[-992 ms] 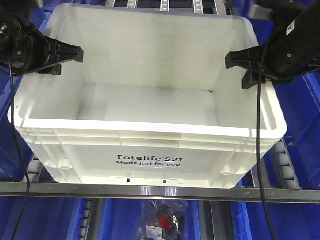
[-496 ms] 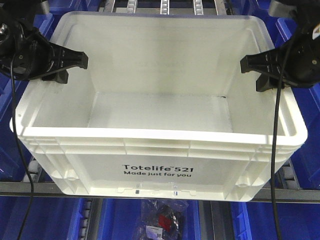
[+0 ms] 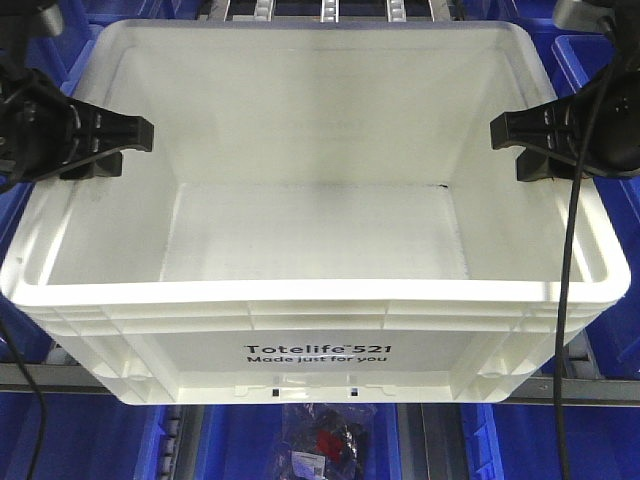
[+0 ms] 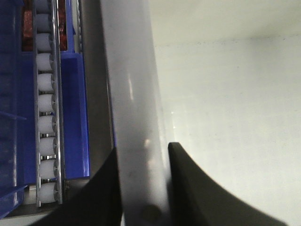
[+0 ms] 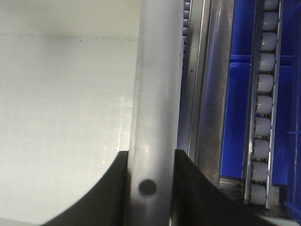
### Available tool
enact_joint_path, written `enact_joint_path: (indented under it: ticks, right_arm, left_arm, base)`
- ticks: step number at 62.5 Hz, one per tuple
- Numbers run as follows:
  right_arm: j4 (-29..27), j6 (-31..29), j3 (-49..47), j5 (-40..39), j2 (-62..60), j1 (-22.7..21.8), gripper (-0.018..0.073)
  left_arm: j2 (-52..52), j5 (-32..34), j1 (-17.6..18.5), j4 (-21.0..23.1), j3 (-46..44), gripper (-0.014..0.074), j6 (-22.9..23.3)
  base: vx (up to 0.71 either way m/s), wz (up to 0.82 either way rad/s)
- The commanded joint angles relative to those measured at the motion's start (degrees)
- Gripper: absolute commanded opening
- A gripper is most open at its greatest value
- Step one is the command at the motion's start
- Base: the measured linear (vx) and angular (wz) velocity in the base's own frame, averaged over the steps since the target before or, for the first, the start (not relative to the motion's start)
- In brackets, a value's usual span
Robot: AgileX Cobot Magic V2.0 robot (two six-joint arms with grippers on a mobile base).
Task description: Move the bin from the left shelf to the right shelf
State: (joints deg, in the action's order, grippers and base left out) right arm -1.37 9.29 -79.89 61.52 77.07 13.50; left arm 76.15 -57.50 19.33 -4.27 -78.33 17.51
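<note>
White, smooth plastic with a ribbed rim: we see the bin (image 3: 310, 340) over the rollers (image 4: 46, 117) (blue bins (image 3: 615, 330) flank it). Left gripper (image 3: 105, 148) and right gripper (image 3: 525, 145) each pinch a side wall.

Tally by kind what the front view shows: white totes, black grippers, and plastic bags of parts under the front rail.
white bin: 1
black grippers: 2, the left gripper and the right gripper, each clamped on a side wall of the bin
plastic bag: 1
Total: 4
</note>
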Motion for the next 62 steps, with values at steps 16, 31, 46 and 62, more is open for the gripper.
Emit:
enact_joint_path:
  ticks: [16,31,46,62]
  right_arm:
    - [6.8,-0.8,-2.2,-5.0,-2.5,-1.0,-0.0008]
    - [6.9,-0.8,-2.2,-5.0,-2.5,-1.0,-0.0008]
    - [6.9,-0.8,-2.2,-5.0,-2.5,-1.0,-0.0008]
    - [6.9,-0.8,-2.2,-5.0,-2.5,-1.0,-0.0008]
  left_arm:
    - [-4.1,5.3,-0.8,-5.9,-1.8,0.0056,-2.5]
    - [-4.1,5.3,-0.8,-5.9,-1.8,0.0056,-2.5]
    - [-4.1,5.3,-0.8,-5.9,-1.8,0.0056,-2.5]
    - [-4.1,5.3,-0.8,-5.9,-1.8,0.0056,-2.5]
  base:
    - [0.0,0.0]
    - [0.0,0.0]
    - [0.0,0.0]
    - [0.0,0.0]
